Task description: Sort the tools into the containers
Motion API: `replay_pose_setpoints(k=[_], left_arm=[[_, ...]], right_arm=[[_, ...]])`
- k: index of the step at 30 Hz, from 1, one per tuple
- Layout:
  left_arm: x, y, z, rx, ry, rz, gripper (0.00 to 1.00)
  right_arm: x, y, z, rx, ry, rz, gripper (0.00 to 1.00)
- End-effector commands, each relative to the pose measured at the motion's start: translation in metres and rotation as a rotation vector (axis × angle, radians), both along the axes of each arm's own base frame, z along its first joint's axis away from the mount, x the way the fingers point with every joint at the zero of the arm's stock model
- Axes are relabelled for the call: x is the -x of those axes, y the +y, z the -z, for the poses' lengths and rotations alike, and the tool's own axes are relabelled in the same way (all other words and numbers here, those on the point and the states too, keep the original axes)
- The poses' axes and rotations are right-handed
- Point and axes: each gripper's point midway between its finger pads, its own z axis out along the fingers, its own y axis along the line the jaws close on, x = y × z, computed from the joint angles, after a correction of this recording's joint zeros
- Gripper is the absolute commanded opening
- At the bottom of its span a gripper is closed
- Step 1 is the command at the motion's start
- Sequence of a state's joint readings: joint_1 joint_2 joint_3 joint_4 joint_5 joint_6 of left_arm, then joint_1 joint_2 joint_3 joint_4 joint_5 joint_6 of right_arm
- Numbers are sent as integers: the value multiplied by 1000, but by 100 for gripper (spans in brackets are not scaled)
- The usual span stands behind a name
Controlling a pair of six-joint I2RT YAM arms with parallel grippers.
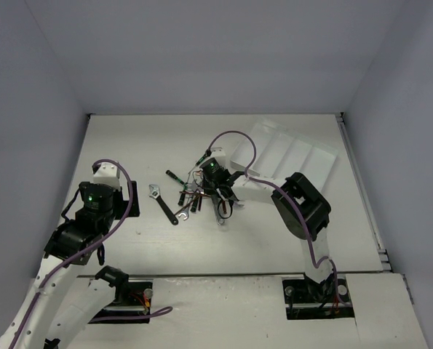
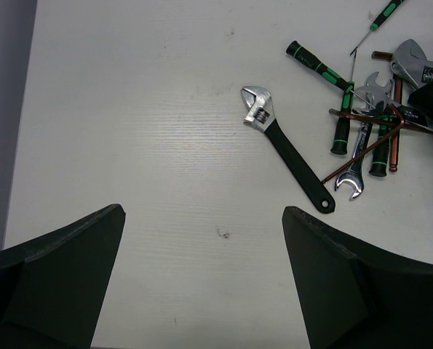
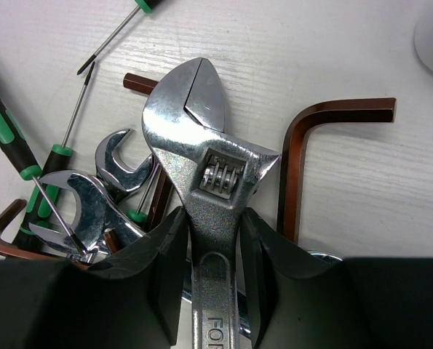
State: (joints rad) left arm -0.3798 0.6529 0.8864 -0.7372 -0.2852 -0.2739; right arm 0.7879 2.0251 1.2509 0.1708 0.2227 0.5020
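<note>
- Two adjustable wrenches: the all-silver wrench [image 3: 209,167] is pinched at its handle by the fingers of the right gripper [image 3: 212,233], over the tool pile at mid-tabletop. The black-handled wrench [image 2: 285,149] lies alone, just left of the pile.
- The pile shows four green-and-black screwdrivers [image 2: 318,65], at least three brown hex keys [image 3: 332,116] and two open-end wrench heads [image 3: 121,160], all overlapping.
- One tray [image 1: 303,156] with four compartments sits just right of the pile.
- The left gripper [image 2: 201,211] hovers over bare tabletop [image 1: 129,145] with its fingers spread wide, touching nothing.

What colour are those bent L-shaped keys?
The L-shaped hex keys are dark reddish-brown; right wrist view shows best.
</note>
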Motion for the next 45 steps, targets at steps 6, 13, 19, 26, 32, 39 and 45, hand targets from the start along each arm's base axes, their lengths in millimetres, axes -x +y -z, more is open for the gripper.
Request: replay_pose_setpoints(k=[6,13,19,26,32,39,45], left_arm=[[-7,-3,-9,20,-29,-11,88],[-9,-4,-11,20,-30,-11,88],[-8,-3,-11,26,-34,-17,88],[-7,-2,-13,29,-45,-23,88],[-7,-2,-14,30,-47,-21,88],[-6,-2,-15,33,-49,-18,88],[-6,-3,-14,34,-47,-17,88]], right_arm=[[11,-1,-13,-9,30,2,0],[-13,18,-84,-98,-111,-46,0],[-32,23,-138,-231,-193,-73,0],[-33,21,-148,-307,-224,-104,0],[-32,17,-168,-356,-293,-106,0],[-42,-1,-199,-410,-372,-51,0],[-45,-18,-222,-418,-448,2,0]])
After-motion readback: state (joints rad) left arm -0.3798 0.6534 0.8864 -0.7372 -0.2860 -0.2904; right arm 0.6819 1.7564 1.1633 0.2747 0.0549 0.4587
